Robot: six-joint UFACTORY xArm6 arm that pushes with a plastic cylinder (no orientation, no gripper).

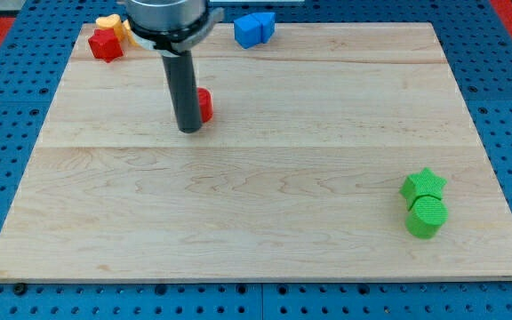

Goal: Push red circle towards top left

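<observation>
In the camera view the red circle (204, 104) lay in the board's upper-left quarter, mostly hidden behind my rod; the corner lay further off, so part of the push remained; my tip (189, 128) — no gripper, holding nothing — stood at its near side.

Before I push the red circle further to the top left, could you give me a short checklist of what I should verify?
1. My tip beside the red circle: ok, at its near side.
2. Tip on the circle's lower-right side for a top-left push: not ok.
3. Tip touching it: cannot tell.
4. Top-left corner free: not ok, red block and yellow block sit there.
5. Blue block, green star, green cylinder away: ok.
</observation>
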